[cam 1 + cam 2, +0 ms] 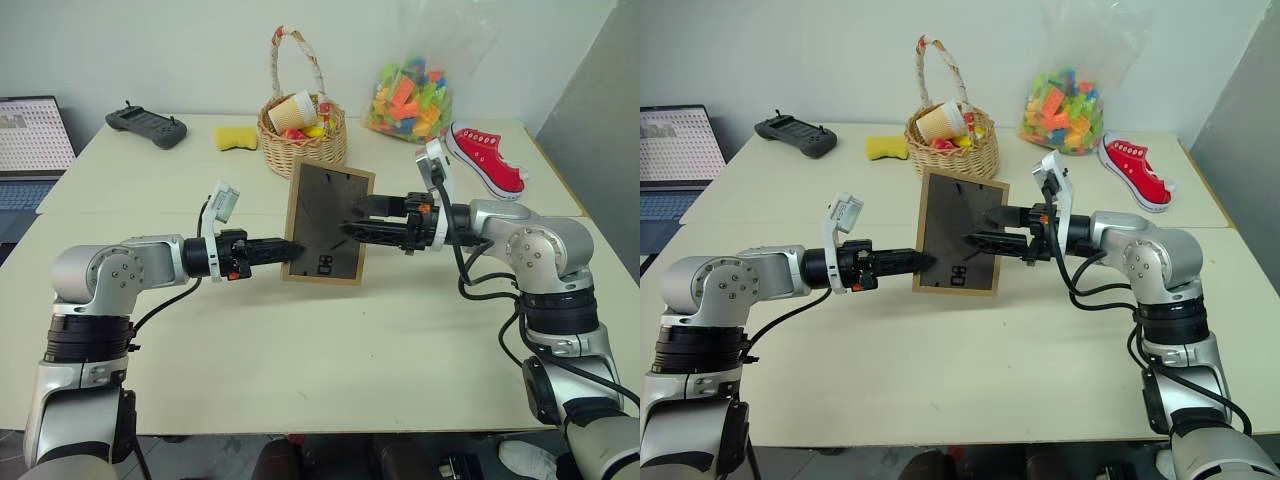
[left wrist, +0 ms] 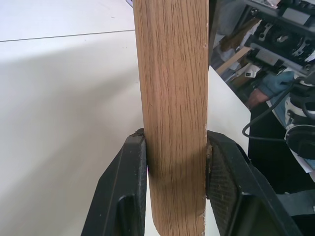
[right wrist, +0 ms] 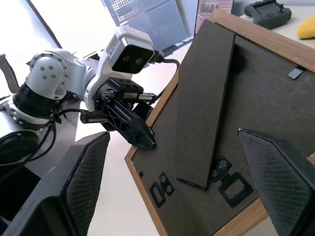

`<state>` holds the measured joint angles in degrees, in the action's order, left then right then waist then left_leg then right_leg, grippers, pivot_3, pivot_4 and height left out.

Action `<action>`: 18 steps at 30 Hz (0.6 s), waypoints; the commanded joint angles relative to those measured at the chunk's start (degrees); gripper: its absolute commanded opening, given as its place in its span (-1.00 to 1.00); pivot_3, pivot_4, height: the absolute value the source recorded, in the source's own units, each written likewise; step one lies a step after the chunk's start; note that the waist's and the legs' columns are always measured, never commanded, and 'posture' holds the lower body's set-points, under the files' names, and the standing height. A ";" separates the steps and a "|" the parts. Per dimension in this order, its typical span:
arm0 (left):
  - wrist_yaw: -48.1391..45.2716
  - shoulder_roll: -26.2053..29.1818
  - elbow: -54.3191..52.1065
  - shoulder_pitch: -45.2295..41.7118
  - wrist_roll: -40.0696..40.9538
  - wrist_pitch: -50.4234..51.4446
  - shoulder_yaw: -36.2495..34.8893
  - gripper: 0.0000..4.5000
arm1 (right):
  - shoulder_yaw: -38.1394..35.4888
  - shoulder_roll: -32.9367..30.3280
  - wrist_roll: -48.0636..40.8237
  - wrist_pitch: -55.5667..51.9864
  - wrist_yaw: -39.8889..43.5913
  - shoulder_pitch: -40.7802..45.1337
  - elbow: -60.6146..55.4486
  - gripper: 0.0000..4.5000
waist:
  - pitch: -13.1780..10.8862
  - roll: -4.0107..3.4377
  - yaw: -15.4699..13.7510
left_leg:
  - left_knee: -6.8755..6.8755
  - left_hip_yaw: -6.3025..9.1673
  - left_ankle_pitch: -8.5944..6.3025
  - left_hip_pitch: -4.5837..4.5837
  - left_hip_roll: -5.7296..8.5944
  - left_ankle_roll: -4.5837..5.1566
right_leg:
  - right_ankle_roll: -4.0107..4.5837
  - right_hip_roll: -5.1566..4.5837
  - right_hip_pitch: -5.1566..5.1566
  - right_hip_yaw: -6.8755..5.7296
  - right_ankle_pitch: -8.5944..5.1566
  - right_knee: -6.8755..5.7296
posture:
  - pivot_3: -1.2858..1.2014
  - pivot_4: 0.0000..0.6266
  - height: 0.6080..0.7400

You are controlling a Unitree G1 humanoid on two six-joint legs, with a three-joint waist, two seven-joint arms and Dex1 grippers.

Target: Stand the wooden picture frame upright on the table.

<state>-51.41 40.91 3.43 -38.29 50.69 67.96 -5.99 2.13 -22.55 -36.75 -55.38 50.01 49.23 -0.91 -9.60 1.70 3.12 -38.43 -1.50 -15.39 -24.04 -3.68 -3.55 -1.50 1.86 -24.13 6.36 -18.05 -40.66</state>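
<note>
- Looking down from the head views, the wooden picture frame [image 1: 326, 223] is held up above the table [image 1: 300, 340], its dark back panel facing the camera and its lower edge clear of the tabletop. The left gripper [image 1: 290, 248] pinches the frame's left edge low down, jaws clamped on the wood. The right gripper [image 1: 352, 220] reaches in level from the other side, its black fingers spread in front of the back panel, touching or not I cannot tell.
- Behind the frame stand a wicker basket [image 1: 303, 145], a yellow sponge [image 1: 236, 138], a black controller [image 1: 146, 125], a bag of coloured blocks [image 1: 412, 95] and a red shoe [image 1: 486, 158].
- Left wrist view: the two pads [image 2: 123, 196] press on either face of the light-wood rail, which rises upright between them over the pale table.
- Right wrist view: the right fingers [image 3: 83, 182] stand wide apart, holding nothing; between them shows the back panel with its easel stand [image 3: 204, 103] lying flat, and the left gripper biting the frame's far edge.
</note>
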 commanded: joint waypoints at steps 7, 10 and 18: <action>-0.33 -2.82 -2.11 -1.93 0.02 -1.71 -1.87 -0.41 | 1.34 5.64 -0.86 2.82 -0.78 2.32 -2.09 0.96 | -0.01 -0.01 0.09 | -0.30 0.17 -0.09 0.00 0.00 0.19 | 0.00 0.04 0.04 -0.17 0.00 -0.31 | 0.03 -0.52 1.00; -0.46 -3.13 -2.43 -1.66 0.21 -1.11 -2.21 -0.41 | 0.08 4.28 -4.87 -0.43 1.41 1.16 -5.30 0.96 | -0.02 -0.01 0.07 | -0.37 0.24 -0.07 -0.06 0.04 0.21 | 0.00 0.07 0.07 -0.31 0.00 -0.35 | 0.03 -0.52 1.00; -0.21 -3.13 -2.69 0.08 2.20 2.11 -3.66 -0.41 | -1.95 -6.64 -6.36 -1.59 5.86 -3.78 -8.40 0.96 | -0.02 -0.02 -0.26 | -0.43 0.76 -0.05 -0.32 0.07 0.25 | 0.02 0.06 0.07 -0.78 -0.01 -0.30 | 0.03 -0.52 1.00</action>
<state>-51.64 37.88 2.69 -37.88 50.56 69.70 -6.90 2.04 -26.99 -42.92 -58.25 54.61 45.76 -7.24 -9.62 1.69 2.87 -38.86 -0.72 -15.43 -24.36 -3.59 -3.28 -1.48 1.92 -24.05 5.58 -18.06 -40.97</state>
